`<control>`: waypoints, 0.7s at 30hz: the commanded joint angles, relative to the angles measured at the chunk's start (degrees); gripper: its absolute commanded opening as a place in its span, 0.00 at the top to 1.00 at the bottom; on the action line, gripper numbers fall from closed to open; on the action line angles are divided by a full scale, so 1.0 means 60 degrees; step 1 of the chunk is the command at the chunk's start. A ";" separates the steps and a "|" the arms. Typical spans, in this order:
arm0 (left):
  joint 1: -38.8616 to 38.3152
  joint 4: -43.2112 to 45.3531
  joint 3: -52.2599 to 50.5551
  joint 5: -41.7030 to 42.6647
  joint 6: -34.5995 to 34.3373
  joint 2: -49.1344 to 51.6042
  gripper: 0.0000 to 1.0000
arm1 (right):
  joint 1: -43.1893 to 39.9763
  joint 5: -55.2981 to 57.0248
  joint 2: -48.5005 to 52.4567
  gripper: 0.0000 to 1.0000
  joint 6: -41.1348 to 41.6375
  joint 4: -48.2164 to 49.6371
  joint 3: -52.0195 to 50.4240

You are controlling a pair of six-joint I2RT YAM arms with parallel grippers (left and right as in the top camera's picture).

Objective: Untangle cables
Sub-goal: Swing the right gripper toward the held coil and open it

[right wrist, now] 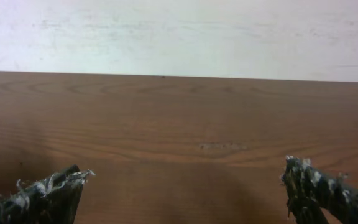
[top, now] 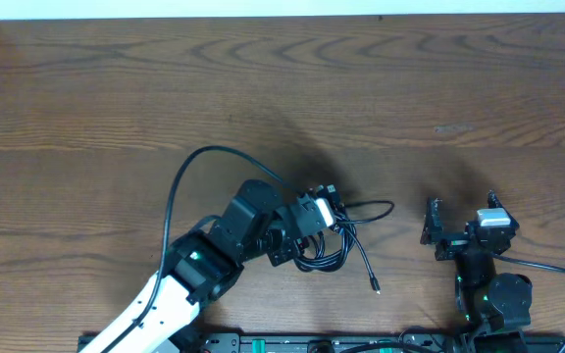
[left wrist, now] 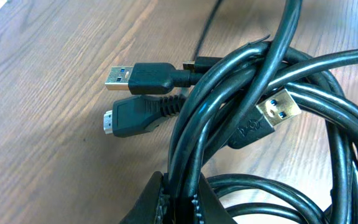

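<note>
The cables (top: 330, 240) hung as one knotted coil from the left tool above the counter (top: 116, 88), at about five o'clock from its centre in the overhead view. The left tool (left wrist: 179, 196) was pinching several strands at the coil's six o'clock edge in its wrist view. The right tool (right wrist: 185, 186) was spread and empty, well apart at the coil's three o'clock.

A thin tail (top: 364, 263) ran out toward five o'clock and a narrow loop (top: 392, 207) poked toward three o'clock. Up close, one USB-A plug (left wrist: 132, 78) and a wider flat plug (left wrist: 126, 119) hung free at nine o'clock. A second USB-A plug (left wrist: 278, 109) sat wedged among crossing strands.

The step looked like anchoring the coil while an end was drawn free. It would probably go best with the left grip low and firm. The right tool could take the loose tail near its end and draw it slowly outward above the counter. The wedged plug likely needed backing out, since a yank would tighten the knot.
</note>
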 commanded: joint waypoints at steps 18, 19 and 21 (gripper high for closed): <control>0.2062 0.1585 0.0102 0.4124 0.0288 0.2022 0.92 | 0.0011 -0.3064 0.0240 0.01 0.5574 0.0098 -0.0015; 0.2226 0.1581 0.0102 0.4521 0.0284 0.2022 0.93 | 0.0011 -0.3355 0.0240 0.01 0.5424 0.0102 -0.0015; 0.2565 0.1541 0.0102 0.5410 0.0328 0.2022 0.93 | 0.0011 -0.3796 0.0251 0.01 0.5395 0.0106 0.0007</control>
